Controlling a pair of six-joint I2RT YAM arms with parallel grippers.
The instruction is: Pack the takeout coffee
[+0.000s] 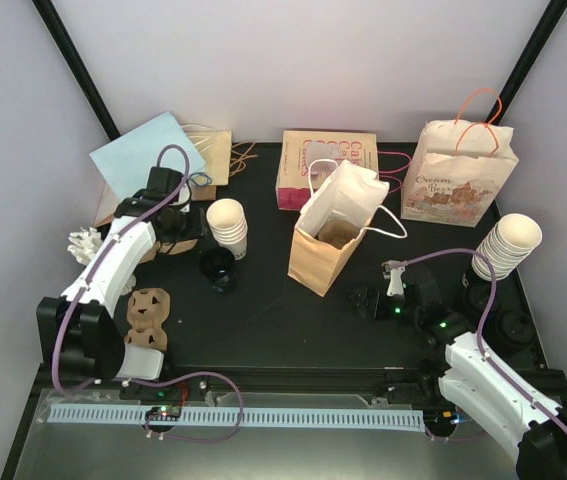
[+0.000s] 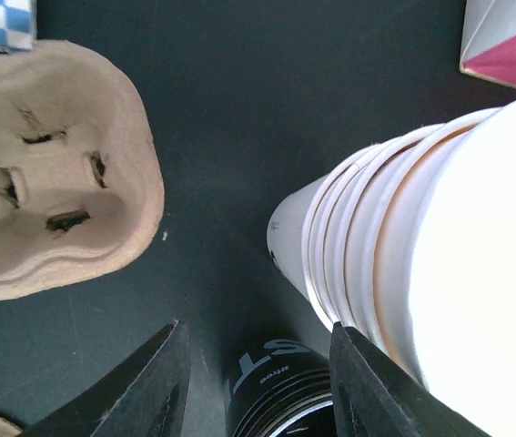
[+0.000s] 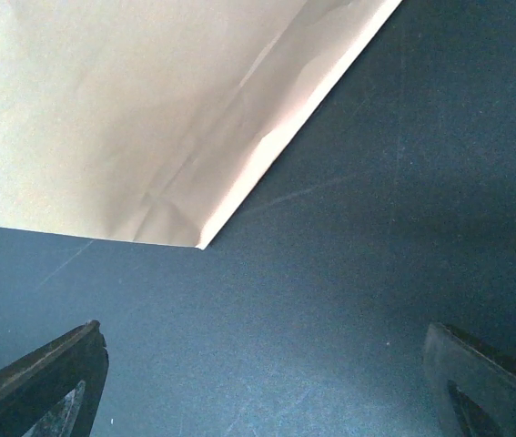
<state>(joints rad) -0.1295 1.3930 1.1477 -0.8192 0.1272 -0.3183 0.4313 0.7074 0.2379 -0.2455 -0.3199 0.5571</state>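
The takeout coffee does not show as a single cup in any view. A stack of nested cream cups (image 1: 228,228) (image 2: 421,264) stands left of centre. Beside it is a black ribbed round stack with white lettering (image 1: 218,268) (image 2: 276,382), which looks like nested cups. My left gripper (image 1: 191,240) (image 2: 258,382) is partly open. Its fingers (image 2: 153,387) straddle the black stack, with a gap on the left side and the right finger close to the cream cups. My right gripper (image 1: 373,300) (image 3: 262,382) is wide open over bare table, near the corner of the open brown paper bag (image 1: 333,235) (image 3: 139,118).
Brown pulp carriers lie at the left (image 1: 148,315) (image 2: 48,173). At the back are a blue sheet (image 1: 148,150), a pink-printed box (image 1: 328,165) and a printed paper bag (image 1: 458,175). A second cup stack (image 1: 508,245) and black lids (image 1: 508,325) sit at the right.
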